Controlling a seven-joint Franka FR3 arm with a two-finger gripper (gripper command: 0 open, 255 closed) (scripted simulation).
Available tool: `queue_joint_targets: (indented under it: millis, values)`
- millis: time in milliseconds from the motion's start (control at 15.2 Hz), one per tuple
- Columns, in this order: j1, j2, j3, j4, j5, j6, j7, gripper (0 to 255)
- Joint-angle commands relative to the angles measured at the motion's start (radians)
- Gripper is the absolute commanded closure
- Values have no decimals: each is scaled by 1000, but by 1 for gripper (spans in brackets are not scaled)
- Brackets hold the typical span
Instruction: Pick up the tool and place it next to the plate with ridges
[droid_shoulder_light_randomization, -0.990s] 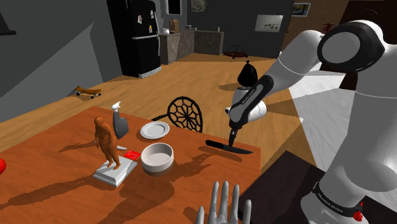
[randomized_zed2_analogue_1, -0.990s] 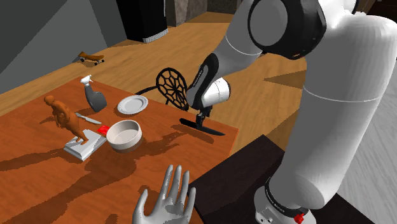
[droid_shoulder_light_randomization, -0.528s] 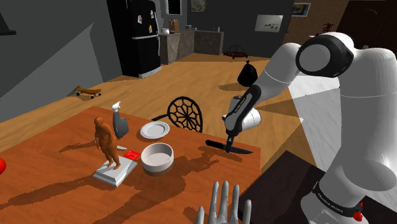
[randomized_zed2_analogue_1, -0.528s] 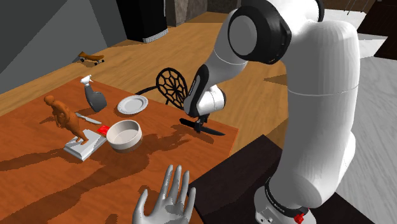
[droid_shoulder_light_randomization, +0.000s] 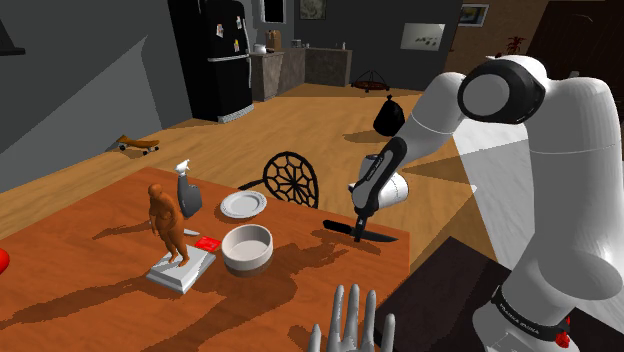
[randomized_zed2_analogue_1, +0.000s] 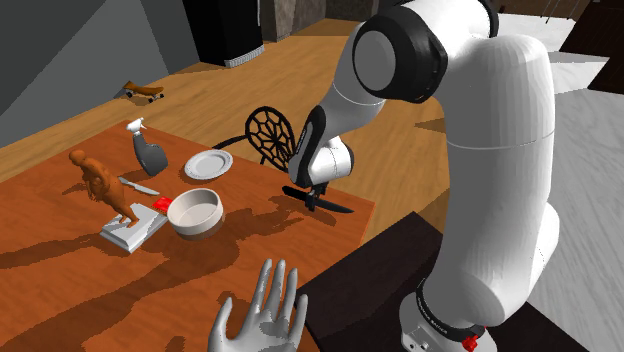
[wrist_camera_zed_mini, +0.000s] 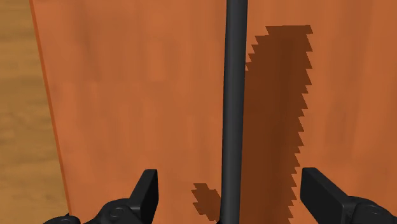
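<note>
The tool (droid_shoulder_light_randomization: 375, 235) is a slim black bar lying flat near the far corner of the orange wooden table (droid_shoulder_light_randomization: 100, 290). My gripper (droid_shoulder_light_randomization: 360, 224) hangs straight over it, fingers pointing down. In the wrist view the tool (wrist_camera_zed_mini: 233, 95) runs between the two fingers (wrist_camera_zed_mini: 147, 188), which stand apart and do not touch it, so the gripper (wrist_camera_zed_mini: 230, 181) is open. From the second exterior view the gripper (randomized_zed2_analogue_1: 318, 196) sits just above the tool (randomized_zed2_analogue_1: 340, 208). The white ridged plate (droid_shoulder_light_randomization: 243, 204) (randomized_zed2_analogue_1: 208, 163) lies further along the table, by the chair.
A white bowl (droid_shoulder_light_randomization: 247, 247) sits just in front of the plate. An orange figurine (droid_shoulder_light_randomization: 167, 222) on a white base, a red item (droid_shoulder_light_randomization: 208, 243) and a grey spray bottle (droid_shoulder_light_randomization: 186, 189) stand beyond. A chair's round back (droid_shoulder_light_randomization: 292, 178) rises behind the table. A silver hand (droid_shoulder_light_randomization: 352, 322) stands near the front edge.
The arm has folded in and brought the gripper down closer over the tool. The fingers stayed open and the tool has not moved.
</note>
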Motion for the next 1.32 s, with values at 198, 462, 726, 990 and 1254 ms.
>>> queue_joint_targets:
  millis: [198, 462, 726, 990, 1254]
  values:
    - [0, 0, 0, 0, 0, 0, 0, 255]
    - [0, 0, 0, 0, 0, 0, 0, 255]
    - [0, 0, 0, 0, 0, 0, 0, 255]
    - [18, -60, -22, -17, -19, -43, 16, 255]
    - [34, -118, -43, -29, -42, -89, 35, 255]
